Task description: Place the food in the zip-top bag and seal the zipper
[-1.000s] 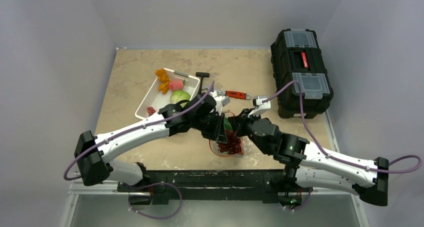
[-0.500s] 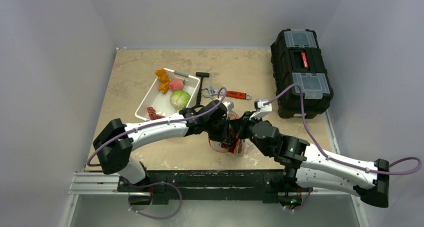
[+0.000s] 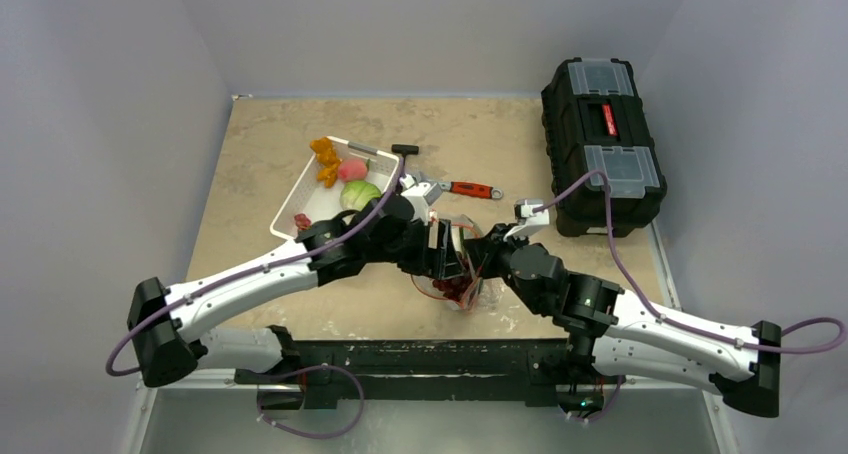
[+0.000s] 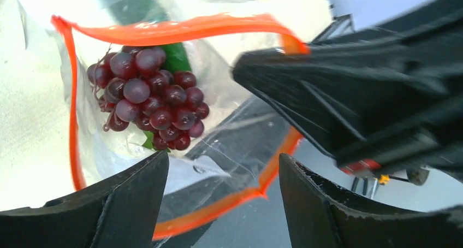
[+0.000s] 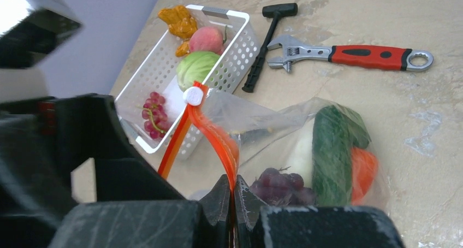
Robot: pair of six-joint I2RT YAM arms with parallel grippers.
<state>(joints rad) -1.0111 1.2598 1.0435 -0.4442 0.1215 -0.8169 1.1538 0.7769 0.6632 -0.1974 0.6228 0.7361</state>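
Nearest the arm bases, the right gripper (image 5: 232,198) is pinched tight on the zipper (image 5: 218,134) at the right side of the mouth of the zip-top bag (image 5: 273,117), which lies on the table (image 3: 260,144) between the two wrists. The left gripper (image 4: 223,163) hangs over the bag's gaping mouth with its jaws spread wide and nothing in its grasp; the bag's lower lip crosses the gap between them. In the left wrist view the right arm's black body hides one side of that mouth.

Inside the bag are dark grapes (image 4: 147,103), a green piece (image 5: 333,144), a carrot (image 5: 364,174) and something white (image 5: 302,152).

Beyond the bag to the left, a white basket (image 5: 237,48) holds a cabbage (image 5: 196,66), a peach (image 5: 206,39), orange bits (image 5: 177,21) and a second grape bunch (image 5: 150,114). Just beyond the bag lie a black hammer (image 5: 270,35) and a red-handled wrench (image 5: 355,55). Farthest, right of the bag, stands a black toolbox (image 3: 603,149).
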